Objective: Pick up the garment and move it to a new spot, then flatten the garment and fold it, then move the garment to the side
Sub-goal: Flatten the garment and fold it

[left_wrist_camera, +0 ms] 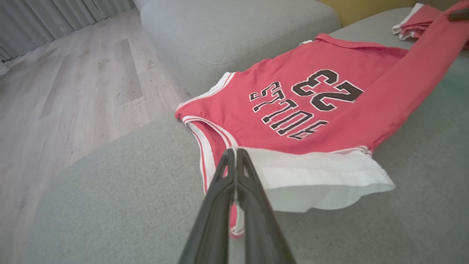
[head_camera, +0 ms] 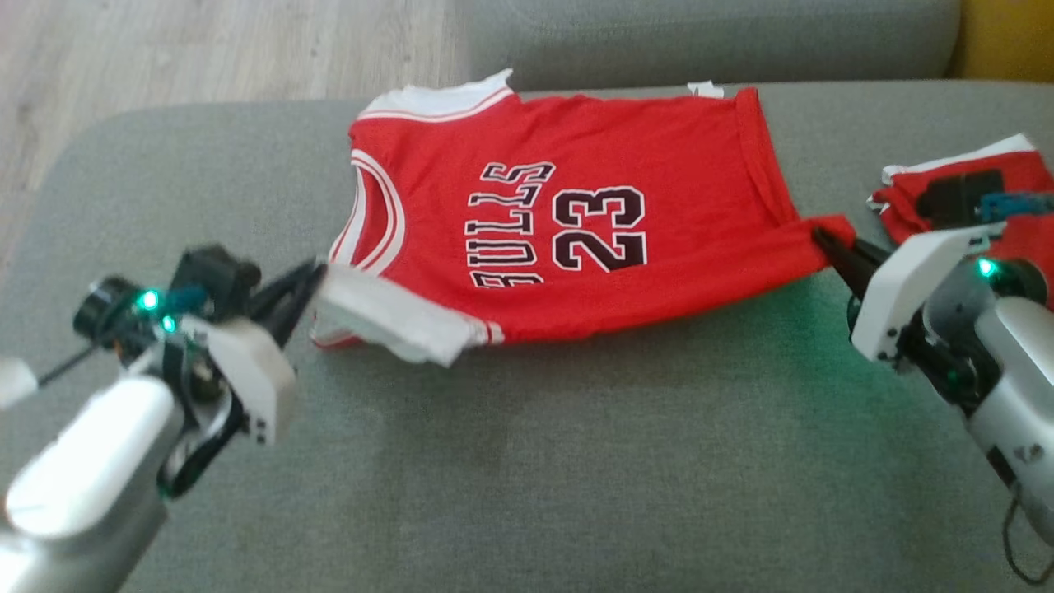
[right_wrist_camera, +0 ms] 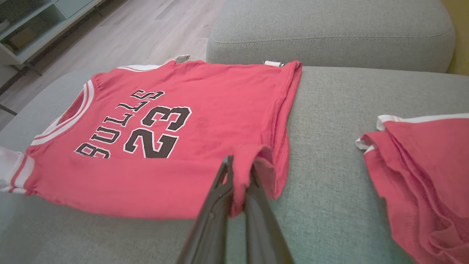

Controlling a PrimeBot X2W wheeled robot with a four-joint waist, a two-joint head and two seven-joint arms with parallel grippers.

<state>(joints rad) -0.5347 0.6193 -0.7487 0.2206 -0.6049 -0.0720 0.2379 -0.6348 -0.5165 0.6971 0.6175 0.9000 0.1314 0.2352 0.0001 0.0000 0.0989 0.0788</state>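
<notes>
Flattening, or the start of the fold, is judged to be the step in hand. On the sofa cushion (head_camera: 527, 461) the garment (head_camera: 568, 218) is spread print-up toward the far edge, its near side raised off the cushion. At the cushion's right end a second garment (right_wrist_camera: 428, 161) is heaped, cut off by the frame. The left gripper (left_wrist_camera: 234, 152) is clamped, jaws together, on the white sleeve end over the cushion's left part; the right gripper (right_wrist_camera: 240, 165) is pinched, jaws together, on the hem corner toward the cushion's right. Both corners should be kept level and evenly taut. Whether one layer or both is held cannot be told; the tag (right_wrist_camera: 273, 63) at the cushion's far edge is too small to be read.
</notes>
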